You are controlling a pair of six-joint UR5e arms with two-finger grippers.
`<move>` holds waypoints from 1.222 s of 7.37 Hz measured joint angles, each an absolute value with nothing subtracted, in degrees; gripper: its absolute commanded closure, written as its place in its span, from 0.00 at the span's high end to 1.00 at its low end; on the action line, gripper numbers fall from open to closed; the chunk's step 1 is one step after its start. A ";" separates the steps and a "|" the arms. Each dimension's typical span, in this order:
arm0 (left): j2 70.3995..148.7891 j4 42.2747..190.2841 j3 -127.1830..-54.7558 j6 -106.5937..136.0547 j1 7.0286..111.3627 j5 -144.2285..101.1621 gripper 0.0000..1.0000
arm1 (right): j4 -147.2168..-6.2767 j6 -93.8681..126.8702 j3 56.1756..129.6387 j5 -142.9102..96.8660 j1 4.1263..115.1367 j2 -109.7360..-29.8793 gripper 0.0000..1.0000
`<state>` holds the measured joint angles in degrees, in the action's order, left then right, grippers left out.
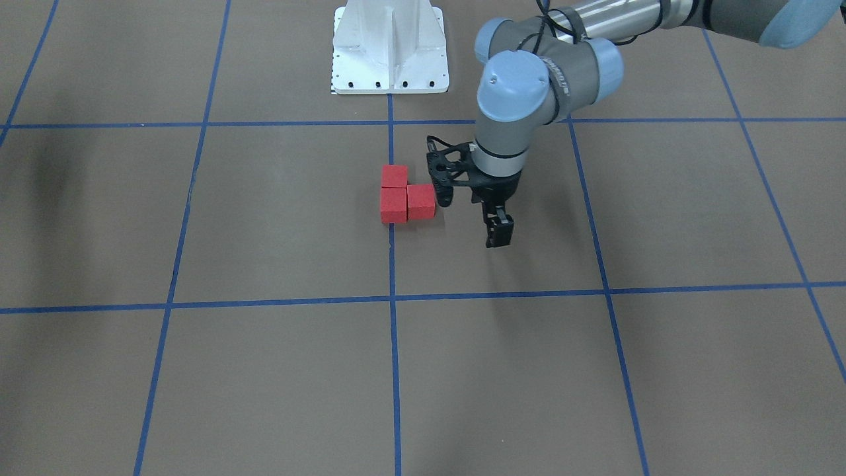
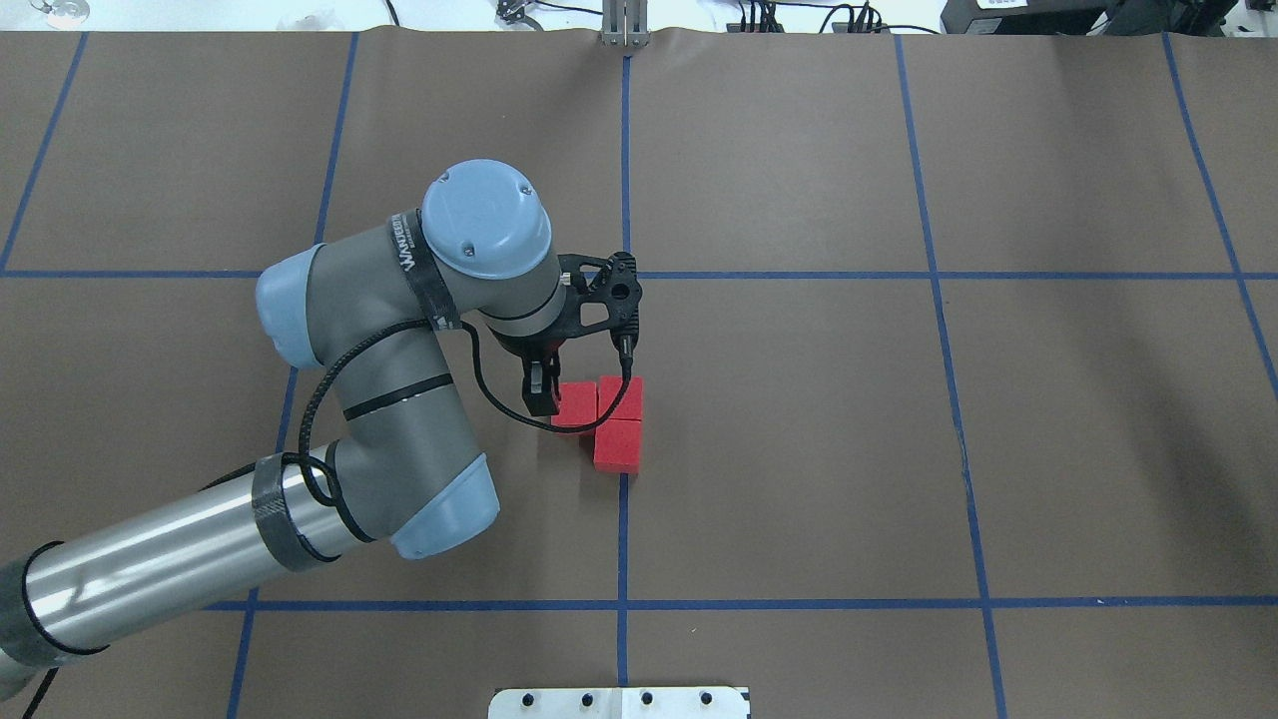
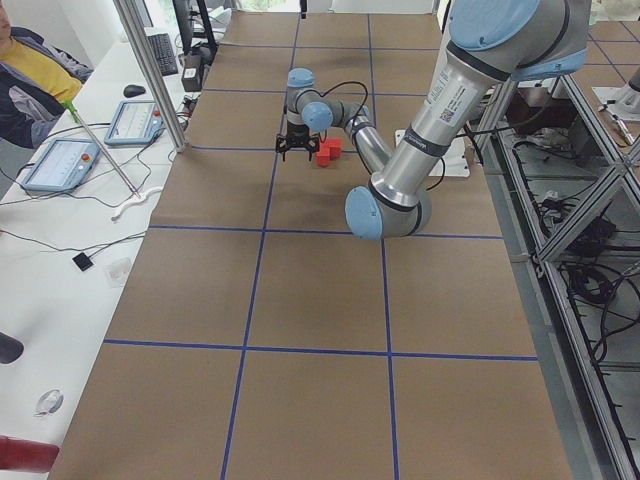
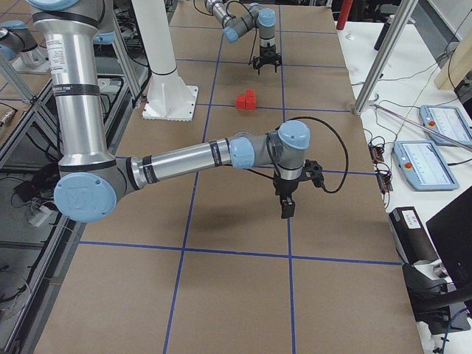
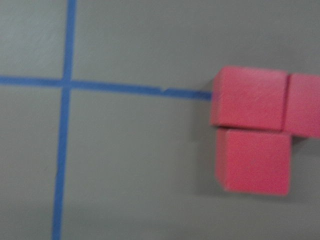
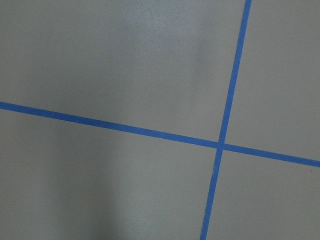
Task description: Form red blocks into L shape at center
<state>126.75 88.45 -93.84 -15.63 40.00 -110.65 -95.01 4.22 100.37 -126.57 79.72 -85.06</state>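
Table (image 2: 899,449): brown, with blue grid lines (image 2: 624,539).

Left arm (image 2: 399,399): enters the overhead view from lower left, folds at the elbow, wrist turned so the tool points straight down near frame centre.

Right arm (image 4: 184,156): in the right side view it stretches low across mid-frame, wrist down, well apart from the cubes. Its wrist view shows only table and a tape crossing.

Left gripper (image 2: 542,399): fingers are wide open, nothing held. It sits just beside the left end of the L in the overhead view; it doesn't touch.

Right gripper (image 4: 286,209): points down over the table; can't tell if spread or closed.

Red blocks (image 2: 621,397): three, touching, lying in an L against the centre grid line, mid-frame.
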 measured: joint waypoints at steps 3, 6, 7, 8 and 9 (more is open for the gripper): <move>112.86 89.16 -96.26 10.99 52.89 -124.20 1.00 | -95.01 4.18 100.27 -126.56 79.72 -85.33 1.00; 96.22 90.41 -101.19 15.31 72.88 -126.67 1.00 | -94.93 3.77 99.27 -126.20 80.05 -85.62 1.00; 93.21 90.70 -101.52 11.92 80.28 -126.90 1.00 | -94.93 3.54 98.96 -126.09 80.93 -85.77 1.00; 91.21 90.77 -101.91 7.38 84.15 -127.17 1.00 | -94.94 3.20 98.81 -126.28 82.76 -85.84 1.00; 90.04 90.83 -102.36 4.71 85.67 -128.09 1.00 | -95.01 2.48 98.74 -126.82 85.22 -85.91 1.00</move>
<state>90.04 90.83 -102.36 4.71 85.67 -128.09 -95.01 2.48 98.74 -126.82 85.22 -85.91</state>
